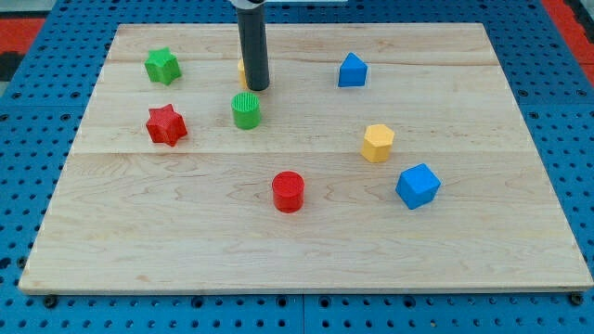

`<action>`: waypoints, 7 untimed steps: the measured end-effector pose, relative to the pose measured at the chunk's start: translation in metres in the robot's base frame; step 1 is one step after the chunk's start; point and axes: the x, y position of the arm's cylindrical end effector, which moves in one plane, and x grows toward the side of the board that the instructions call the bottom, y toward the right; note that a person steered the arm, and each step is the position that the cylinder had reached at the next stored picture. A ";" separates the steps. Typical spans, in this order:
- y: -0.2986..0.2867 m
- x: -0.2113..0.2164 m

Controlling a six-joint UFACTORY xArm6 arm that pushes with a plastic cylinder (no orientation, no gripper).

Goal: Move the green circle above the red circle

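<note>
Toward the view's top, a little left of centre on the wooden board, sits the green circle, a short ribbed cylinder standing upright on its flat end. My tip comes down just above it and a touch to the view's right; from this angle I read a thin strip of board between the two, though I cannot be sure they are apart. The rod carries nothing and has nothing to clasp with, so it is simply a bare end resting at table height.

The red circle stands well below the green one and somewhat to the view's right, upright and alone near the board's middle.

Half hidden behind the rod is a yellow block, only a sliver of it showing on the rod's left side, too little for me to name its shape. At the view's left, the red star lies level with the green circle, and the green star sits above it near the board's top left. On the right half, a blue block with a peaked top lies near the top, a yellow hexagon sits lower, and a blue cube rests just below and right of that.
</note>
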 end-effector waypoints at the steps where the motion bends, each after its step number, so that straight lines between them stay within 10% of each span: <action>1: 0.003 0.016; 3: 0.078 0.085; 4: -0.009 0.106; 7: 0.021 0.084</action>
